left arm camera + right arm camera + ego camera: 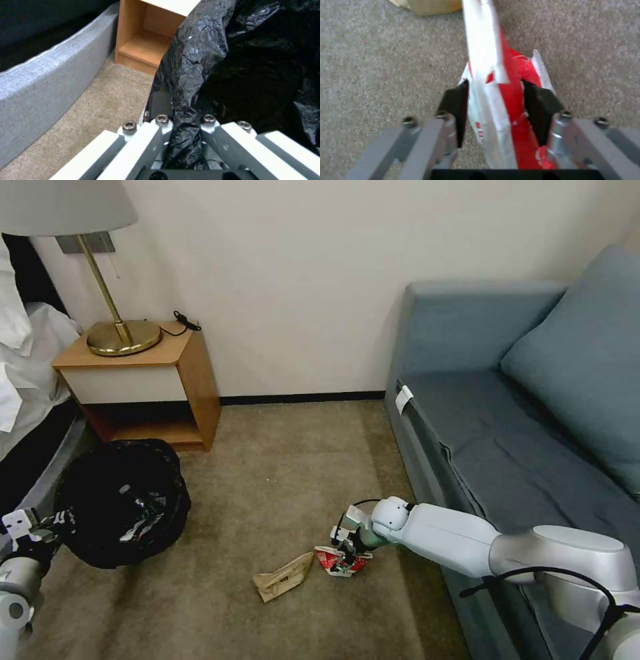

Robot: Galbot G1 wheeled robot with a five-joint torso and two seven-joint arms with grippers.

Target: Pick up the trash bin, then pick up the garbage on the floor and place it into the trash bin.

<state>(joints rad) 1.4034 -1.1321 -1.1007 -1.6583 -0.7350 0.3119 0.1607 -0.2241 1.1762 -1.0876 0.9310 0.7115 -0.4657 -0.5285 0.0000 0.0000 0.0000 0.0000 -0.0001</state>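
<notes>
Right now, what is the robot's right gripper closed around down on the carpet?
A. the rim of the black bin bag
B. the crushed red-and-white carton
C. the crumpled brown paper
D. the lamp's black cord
B: in the right wrist view the right gripper has its two dark fingers pressed on either side of the crushed red-and-white carton, while the crumpled brown paper lies apart on the carpet beside it.

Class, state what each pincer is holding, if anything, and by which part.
Left pincer: shut on the trash bin, pinching its bag-covered rim. Right pincer: shut on the red-and-white carton, squeezing its flattened sides.
</notes>
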